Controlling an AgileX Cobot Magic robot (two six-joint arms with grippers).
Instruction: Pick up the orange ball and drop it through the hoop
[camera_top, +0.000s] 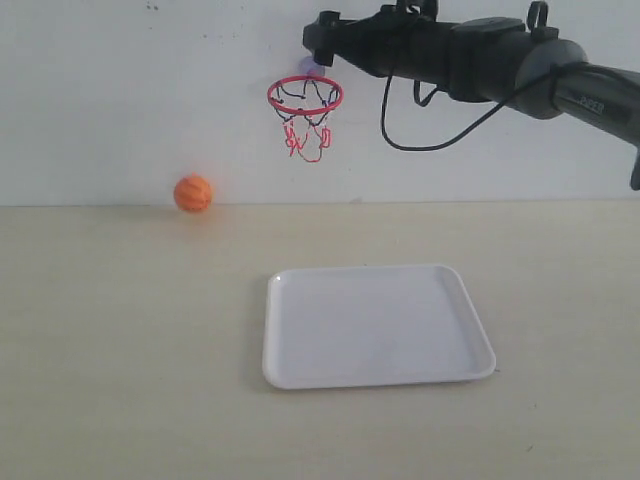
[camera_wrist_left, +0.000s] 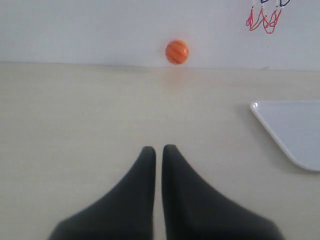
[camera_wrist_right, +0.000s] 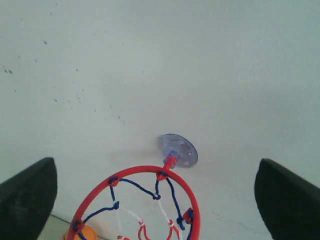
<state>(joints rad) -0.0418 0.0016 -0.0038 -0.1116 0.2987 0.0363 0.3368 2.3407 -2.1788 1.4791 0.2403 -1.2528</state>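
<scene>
Already released at the hoop, the orange ball (camera_top: 193, 193) is free by the wall (camera_top: 120, 100); the narrow left claw (camera_wrist_left: 158, 150) is shut, right claw (camera_wrist_right: 156, 164) wide.

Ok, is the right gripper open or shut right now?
Open. The right gripper holds nothing; its fingers stand wide apart, the hoop showing between them.

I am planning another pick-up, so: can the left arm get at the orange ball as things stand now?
Probably yes. Only bare table lies between the shut left claw and the orange ball; the white tray sits off to one side. The claw must open first.
</scene>
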